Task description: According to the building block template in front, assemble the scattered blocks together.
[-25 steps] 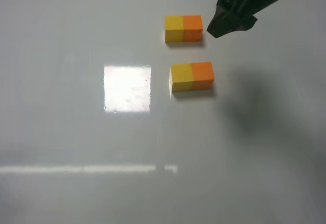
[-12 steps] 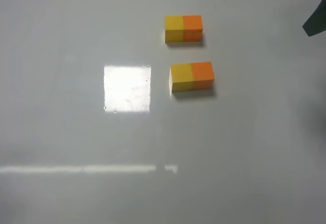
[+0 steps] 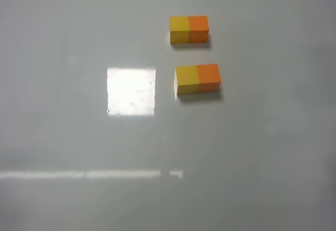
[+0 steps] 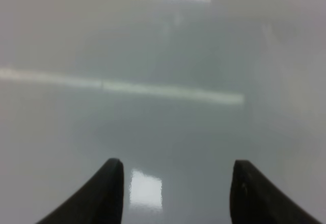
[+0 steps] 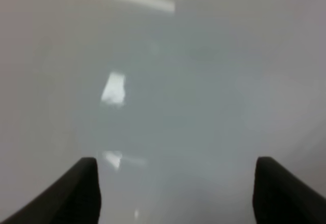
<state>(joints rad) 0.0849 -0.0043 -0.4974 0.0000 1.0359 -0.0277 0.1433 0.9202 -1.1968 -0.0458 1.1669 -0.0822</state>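
Glossy grey table (image 3: 63, 152): assembled blocks (image 3: 198, 79) look light, rigid, side-graspable; right gripper (image 5: 175, 191) wide, left gripper (image 4: 175, 191) parted, both empty.

Glossy grey table (image 3: 63, 152) with 2 yellow-orange bars (image 3: 189, 29) (image 3: 198, 79) near each other.

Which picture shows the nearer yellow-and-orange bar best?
The exterior high view: the nearer bar lies in plain sight, yellow half left, orange right, below the farther bar. Both wrist views show only bare table and dark tool tips; no bar.
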